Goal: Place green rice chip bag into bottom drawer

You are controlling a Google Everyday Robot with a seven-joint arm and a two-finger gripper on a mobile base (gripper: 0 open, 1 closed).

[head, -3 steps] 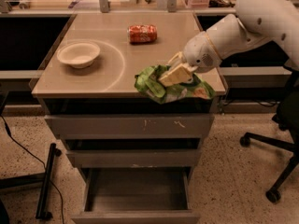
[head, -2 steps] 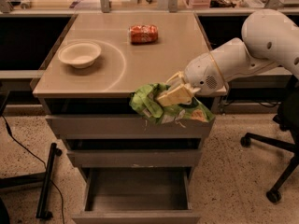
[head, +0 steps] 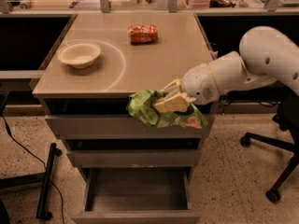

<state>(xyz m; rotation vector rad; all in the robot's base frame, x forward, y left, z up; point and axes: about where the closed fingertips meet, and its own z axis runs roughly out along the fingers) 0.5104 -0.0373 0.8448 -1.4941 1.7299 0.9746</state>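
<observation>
The green rice chip bag (head: 148,109) is a crinkled light-green foil bag. My gripper (head: 169,98) is shut on it, with cream fingers (head: 171,104) pinching its right part. The bag hangs in the air in front of the top drawer's front, just below the counter edge. The bottom drawer (head: 136,190) is pulled open below and shows a bare grey inside. My white arm (head: 243,71) reaches in from the right.
A beige counter (head: 154,59) tops the drawer unit, with a cream bowl (head: 79,55) at left and an orange-red can (head: 143,33) lying at the back. Two closed drawers (head: 133,157) sit above the open one. An office chair base (head: 275,171) stands right; a black stand foot (head: 46,181) left.
My gripper has carried the bag forward off the counter edge and lower, down in front of the top drawer. The arm has swung down with it.
</observation>
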